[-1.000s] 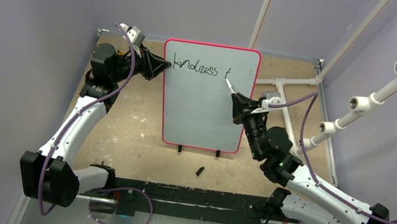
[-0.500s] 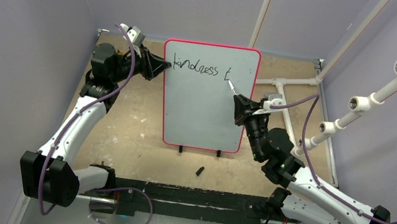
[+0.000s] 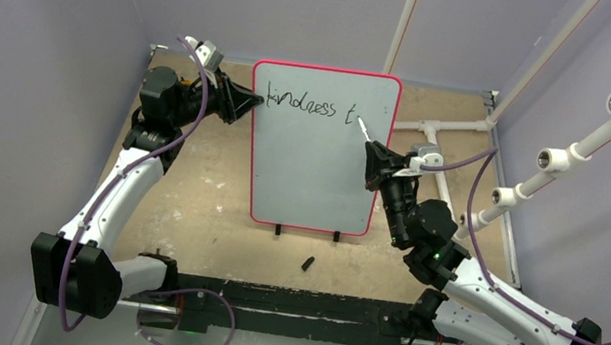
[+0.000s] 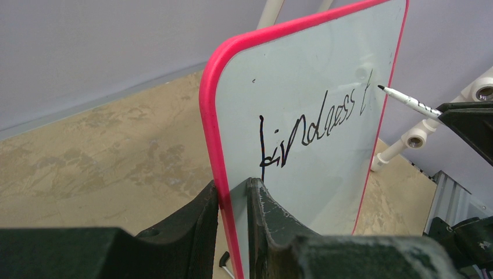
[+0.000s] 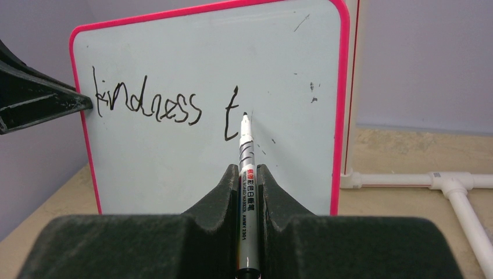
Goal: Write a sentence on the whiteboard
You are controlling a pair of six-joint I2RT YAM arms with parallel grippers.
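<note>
Whiteboard standing upright on small black feet in the middle of the counter, writing face toward the near side. Left fingers closed on its pink left rim near the top corner, one finger on each face. Right fingers clamped on a black-and-white marker that points at the board's upper right area. The sentence reads "kindness t" along the top. The marker tip lies just right of the "t"; contact with the surface cannot be told. A small black piece lies on the counter, near of the board.
</note>
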